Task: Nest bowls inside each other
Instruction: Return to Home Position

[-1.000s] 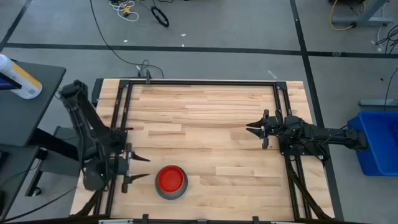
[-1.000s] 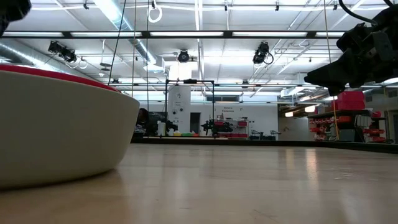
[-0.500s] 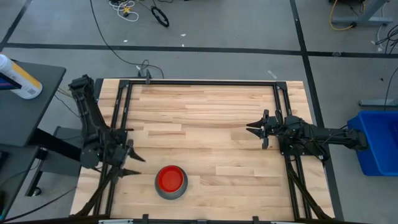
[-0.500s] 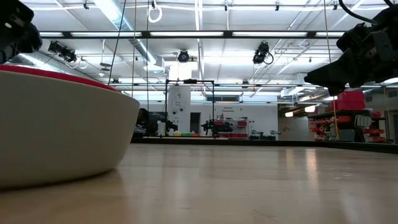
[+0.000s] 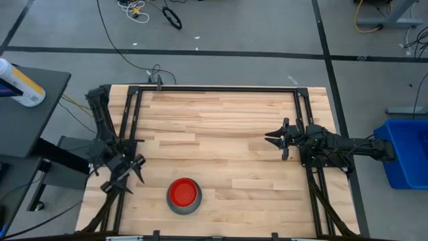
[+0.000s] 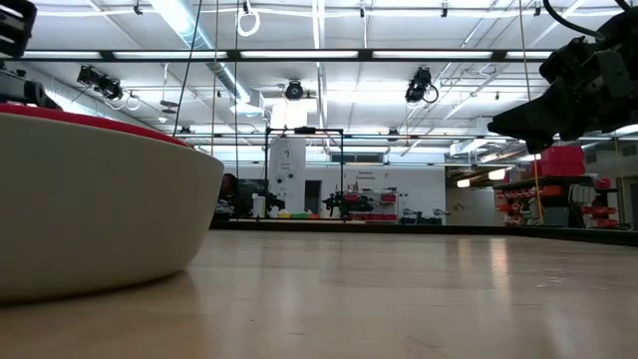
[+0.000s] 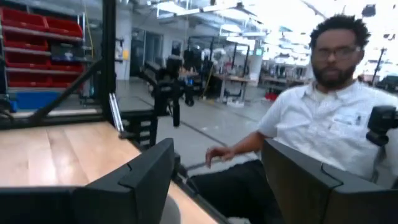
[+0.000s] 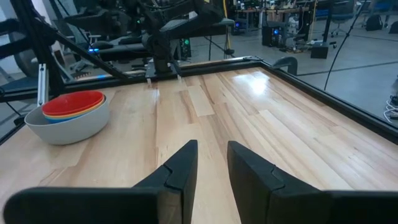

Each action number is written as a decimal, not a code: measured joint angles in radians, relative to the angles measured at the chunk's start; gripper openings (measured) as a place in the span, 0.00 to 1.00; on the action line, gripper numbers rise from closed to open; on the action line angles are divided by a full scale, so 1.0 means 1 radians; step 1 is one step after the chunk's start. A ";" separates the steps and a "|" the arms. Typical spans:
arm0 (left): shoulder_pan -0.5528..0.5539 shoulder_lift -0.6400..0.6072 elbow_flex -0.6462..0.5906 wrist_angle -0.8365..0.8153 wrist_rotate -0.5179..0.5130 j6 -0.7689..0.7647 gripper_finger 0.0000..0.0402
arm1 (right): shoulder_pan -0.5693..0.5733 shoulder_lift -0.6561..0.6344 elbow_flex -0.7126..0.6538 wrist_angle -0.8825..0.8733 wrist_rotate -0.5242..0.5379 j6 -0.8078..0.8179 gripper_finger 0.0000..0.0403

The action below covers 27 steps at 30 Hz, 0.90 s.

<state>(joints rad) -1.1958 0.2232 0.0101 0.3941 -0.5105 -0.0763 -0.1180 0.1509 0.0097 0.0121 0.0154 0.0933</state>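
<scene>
Nesting looks finished: bowls (image 8: 68, 115) sit as one stack, red topmost in grey, near the left gripper (image 7: 217, 148), which is spread wide and empty; right gripper (image 8: 212, 148), narrowly parted and empty, waits well apart; only homing seems left

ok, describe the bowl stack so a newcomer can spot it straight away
On the wooden table, seen from above, look near the bottom edge, left of centre, just right of the left hand and far from the right hand. The bowl stack there is the table's only object: grey bowl outside, red bowl on top, yellow rim and light-blue rim between.
</scene>
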 joint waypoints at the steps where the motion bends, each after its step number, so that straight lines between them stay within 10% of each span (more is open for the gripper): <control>1: 0.005 -0.019 0.000 -0.006 0.001 0.009 0.62 | 0.000 0.000 0.000 0.000 0.000 0.000 0.23; 11: 0.205 -0.224 -0.001 -0.284 0.031 -0.021 0.62 | 0.000 0.000 0.000 0.000 0.000 0.000 0.24; 27: 0.723 -0.221 -0.001 -0.333 0.275 -0.074 0.62 | 0.000 0.000 0.000 0.000 0.000 0.000 0.23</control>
<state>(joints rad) -0.4728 0.0017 0.0093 0.0612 -0.2359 -0.1505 -0.1177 0.1513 0.0097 0.0124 0.0154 0.0933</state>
